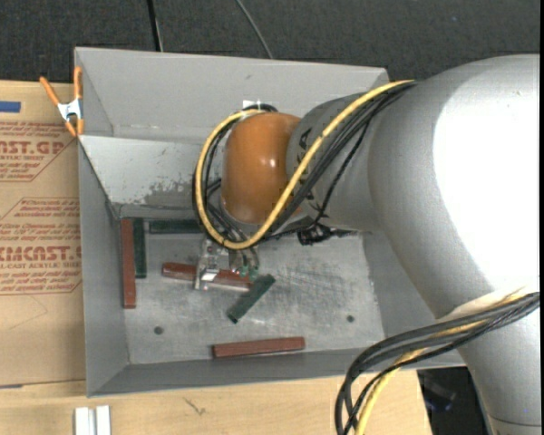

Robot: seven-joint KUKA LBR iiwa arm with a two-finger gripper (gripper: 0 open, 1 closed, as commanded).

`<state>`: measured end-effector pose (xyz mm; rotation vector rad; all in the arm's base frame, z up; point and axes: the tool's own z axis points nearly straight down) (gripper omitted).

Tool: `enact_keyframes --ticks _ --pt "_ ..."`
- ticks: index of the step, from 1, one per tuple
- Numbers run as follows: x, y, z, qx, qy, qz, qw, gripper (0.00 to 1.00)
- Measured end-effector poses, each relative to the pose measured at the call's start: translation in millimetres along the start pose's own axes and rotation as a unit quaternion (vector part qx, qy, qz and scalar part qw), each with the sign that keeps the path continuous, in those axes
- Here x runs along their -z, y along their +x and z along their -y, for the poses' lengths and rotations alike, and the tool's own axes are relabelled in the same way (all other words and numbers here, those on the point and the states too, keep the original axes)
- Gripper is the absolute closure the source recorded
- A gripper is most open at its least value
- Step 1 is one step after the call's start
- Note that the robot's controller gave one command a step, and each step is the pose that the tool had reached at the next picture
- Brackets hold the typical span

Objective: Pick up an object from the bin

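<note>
My gripper (216, 276): It is low down by the floor of the grey metal bin (335, 302), about in the middle. I cannot tell if it is spread or pressed together.
My orange cover (254, 166): It sits right above my gripper, with yellow and black cables (202, 175) looped round it.
Thing at my gripper: A short flat reddish-brown bar (179, 270). It lies flat on the floor. One end pokes out on the view's left side of my gripper, and the rest is under it. I cannot tell if I am pinching it.
Slanted dark green bar (251, 298): Just beside my gripper, lower down and toward the view's right. Its top end comes close to the short bar.
Long reddish-brown bar (258, 346): Well below my gripper in the view, lying flat along the near wall.
Upright reddish-brown bar (128, 264): Well apart from my gripper, on the view's left, along the side wall.
Thin dark green bar (140, 249): Just beside that upright bar, on the side nearer my gripper.
Back dark green bar (172, 227): Above my gripper and toward the view's left, at the foot of the sloping wall. My cables hide one end.
</note>
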<state>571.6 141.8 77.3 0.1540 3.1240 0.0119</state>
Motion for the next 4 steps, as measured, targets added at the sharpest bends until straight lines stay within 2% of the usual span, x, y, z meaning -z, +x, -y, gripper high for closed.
enact_keyframes --ticks 2,3,4 --pt "12.4 2.6 0.8 0.000 0.004 -0.0075 1.0000 1.00" --pt "25.4 0.8 -0.1 0.000 0.003 -0.0056 1.0000 1.00" --pt "37.6 2.0 0.1 0.000 0.004 -0.0074 1.0000 1.00"
